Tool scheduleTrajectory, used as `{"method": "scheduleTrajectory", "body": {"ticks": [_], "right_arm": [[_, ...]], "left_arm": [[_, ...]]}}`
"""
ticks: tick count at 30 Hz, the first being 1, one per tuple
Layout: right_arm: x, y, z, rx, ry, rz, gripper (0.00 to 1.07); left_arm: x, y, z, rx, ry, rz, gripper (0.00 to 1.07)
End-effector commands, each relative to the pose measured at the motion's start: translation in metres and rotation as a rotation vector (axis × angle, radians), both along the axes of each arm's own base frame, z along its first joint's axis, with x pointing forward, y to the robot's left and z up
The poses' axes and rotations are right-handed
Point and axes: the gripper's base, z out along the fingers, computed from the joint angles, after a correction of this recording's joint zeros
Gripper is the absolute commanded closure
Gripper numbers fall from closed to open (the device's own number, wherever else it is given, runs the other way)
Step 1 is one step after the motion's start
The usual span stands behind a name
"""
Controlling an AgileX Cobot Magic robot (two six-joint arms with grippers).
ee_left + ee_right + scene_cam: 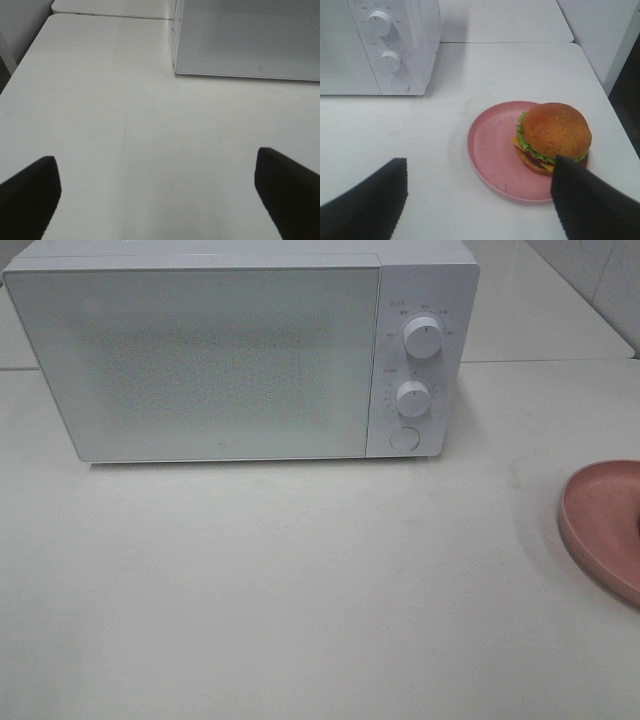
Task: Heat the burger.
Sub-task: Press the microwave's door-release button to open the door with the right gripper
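Microwave [240, 350], white, door [192, 362] closed, stands at the back of a pale worktop [300, 590] in the high view; two round knobs [424, 338] sit one above the other on its control panel, with a round button [403, 438] beneath them. A pink plate [605, 515] shows only in part at the right edge of that view, well apart from the microwave. In the left wrist view, the left claw [160, 197] hangs over bare worktop with its two dark fingers [27, 197] spread wide and nothing between them; the microwave's lower front corner lies ahead of it. In the right wrist view, the right claw [477, 205] is likewise spread wide and grips nothing. The burger [554, 135], golden bun over green leaves and a dark patty, rests on the pink plate, off-centre toward the side away from the microwave. One finger [590, 207] overlaps the plate's rim and the burger's edge in this view; whether it touches them cannot be told.
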Motion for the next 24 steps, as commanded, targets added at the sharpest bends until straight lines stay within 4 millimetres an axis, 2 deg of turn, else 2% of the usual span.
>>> {"method": "scheduleTrajectory", "body": {"ticks": [1,14,17,18,20,24], "right_arm": [[0.01,0.001,0.007,0.001,-0.011,-0.008,0.32],[0.063,0.004,0.016,-0.001,0.025,-0.007,0.32],[0.071,0.004,0.016,-0.001,0.023,-0.007,0.32],[0.079,0.005,0.017,-0.002,0.025,-0.006,0.32],[0.083,0.005,0.017,-0.001,0.02,-0.006,0.32],[0.104,0.007,0.017,-0.001,0.013,-0.005,0.32]], "left_arm": [[-0.002,-0.001,0.0,-0.001,-0.017,-0.003,0.09],[-0.002,-0.001,0.0,-0.001,-0.017,-0.003,0.09],[-0.002,-0.001,0.0,-0.001,-0.017,-0.003,0.09],[-0.002,-0.001,0.0,-0.001,-0.017,-0.003,0.09],[-0.002,-0.001,0.0,-0.001,-0.017,-0.003,0.09],[-0.002,-0.001,0.0,-0.001,-0.017,-0.003,0.09]]}}
